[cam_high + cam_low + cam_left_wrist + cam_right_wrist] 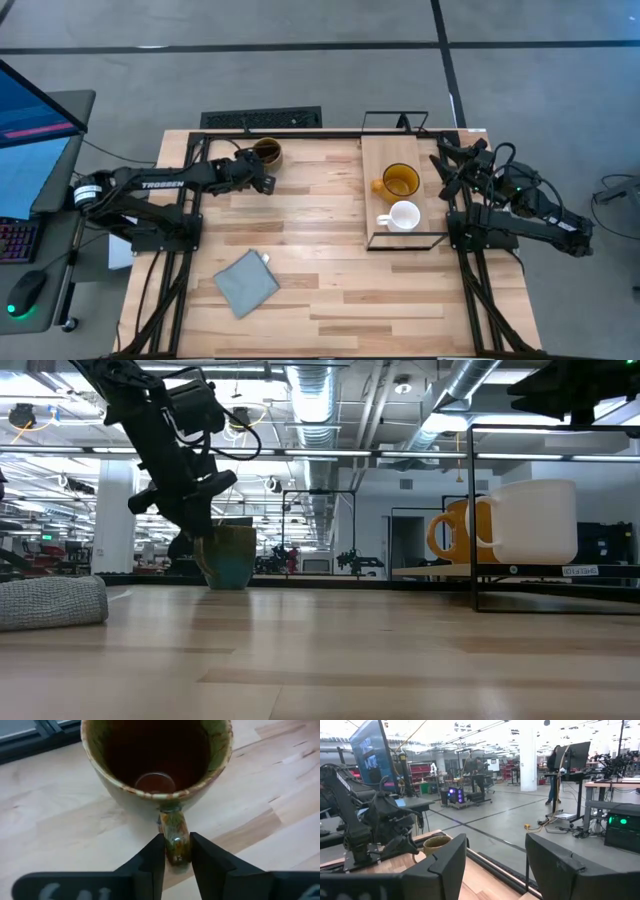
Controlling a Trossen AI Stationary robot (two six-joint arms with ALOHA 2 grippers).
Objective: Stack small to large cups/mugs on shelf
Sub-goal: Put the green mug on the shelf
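The dark brown-olive mug (267, 152) stands at the table's far left; it also shows in the low view (228, 555) and the left wrist view (157, 760). My left gripper (257, 173) is shut on its handle. The amber-yellow mug (400, 181) and the small white mug (403, 216) stand on the shelf (385, 150), a light board on a black wire frame. My right gripper (447, 160) is open and empty, raised beside the shelf's right side. My left gripper pinches the mug's handle (175, 837) between its two fingers (150, 857), one on each flat side. The fingers come slanting down from the table's near-left side. In the low view the mug stands upright at table level (228, 582).
A grey-blue folded cloth (246, 283) lies near the table's front left. A dark tray or keyboard (262, 119) lies beyond the far edge. The middle of the wooden tabletop (300, 230) is bare. The shelf's wire frame (408, 240) rises around the two mugs.
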